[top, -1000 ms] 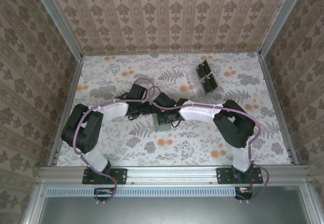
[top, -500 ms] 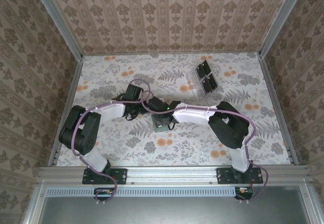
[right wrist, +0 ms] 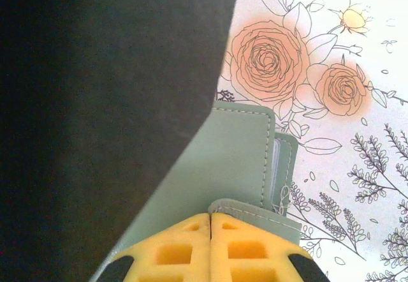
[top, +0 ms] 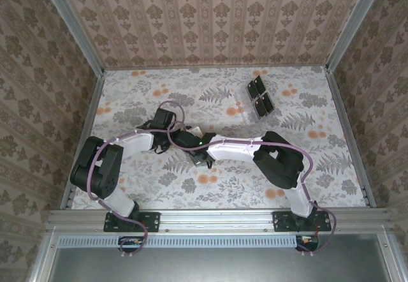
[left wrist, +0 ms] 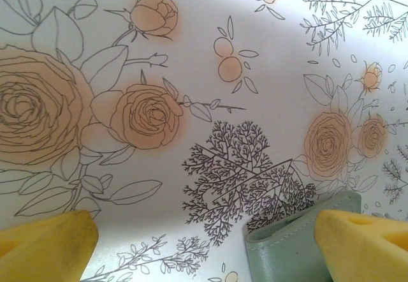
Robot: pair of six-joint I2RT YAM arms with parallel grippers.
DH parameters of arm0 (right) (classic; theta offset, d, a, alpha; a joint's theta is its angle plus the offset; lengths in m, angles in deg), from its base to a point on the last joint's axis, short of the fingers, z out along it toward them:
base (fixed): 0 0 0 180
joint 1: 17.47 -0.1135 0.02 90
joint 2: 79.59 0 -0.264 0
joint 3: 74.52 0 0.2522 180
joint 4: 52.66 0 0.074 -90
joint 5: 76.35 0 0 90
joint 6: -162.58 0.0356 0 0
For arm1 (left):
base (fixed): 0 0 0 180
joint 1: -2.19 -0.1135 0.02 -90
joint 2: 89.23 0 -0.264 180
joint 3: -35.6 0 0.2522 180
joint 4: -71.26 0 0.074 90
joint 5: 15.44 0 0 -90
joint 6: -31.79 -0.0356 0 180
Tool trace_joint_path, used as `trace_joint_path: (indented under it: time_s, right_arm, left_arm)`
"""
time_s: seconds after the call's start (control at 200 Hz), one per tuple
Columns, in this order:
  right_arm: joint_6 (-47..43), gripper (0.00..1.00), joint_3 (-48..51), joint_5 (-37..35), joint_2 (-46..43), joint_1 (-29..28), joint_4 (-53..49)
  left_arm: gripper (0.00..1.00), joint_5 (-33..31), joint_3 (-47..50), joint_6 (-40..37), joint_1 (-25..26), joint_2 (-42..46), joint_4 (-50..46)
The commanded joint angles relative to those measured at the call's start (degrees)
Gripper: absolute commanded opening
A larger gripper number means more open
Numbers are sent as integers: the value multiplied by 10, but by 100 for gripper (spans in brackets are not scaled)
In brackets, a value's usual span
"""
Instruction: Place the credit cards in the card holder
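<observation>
Card holder (right wrist: 239, 161): 1 pale card (right wrist: 275, 164) edge in pocket | right fingers (right wrist: 169, 253) closed

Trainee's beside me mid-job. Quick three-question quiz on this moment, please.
1. True or false: the left end effector is clamped on the card holder.
2. The right end effector is: A) wide open; B) shut, tips at the holder's flap; C) holding a card.
3. In the top view, where on the table does the clear rack stand?
Key: 1 false, its fingers stand wide apart. 2 B. 3 Far side, right of centre, away from both arms.
</observation>
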Motion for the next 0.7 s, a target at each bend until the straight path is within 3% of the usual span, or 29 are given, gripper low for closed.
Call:
trace_joint_path:
  time_s: [0.0, 0.31, 0.53, 0.695]
  right_arm:
    - [-39, 3, 46, 83, 71, -24, -94]
    - [-34, 22, 50, 100, 55, -26, -87]
    - [-27, 26, 58, 111, 45, -26, -77]
    - [-26, 36, 61, 116, 31, -26, -75]
  left_arm:
    - [100, -47, 25, 9, -16, 8, -90]
    - [100, -50, 36, 12, -15, 21, -92]
    - [100, -53, 37, 11, -15, 23, -94]
    - [100, -54, 35, 11, -14, 23, -95]
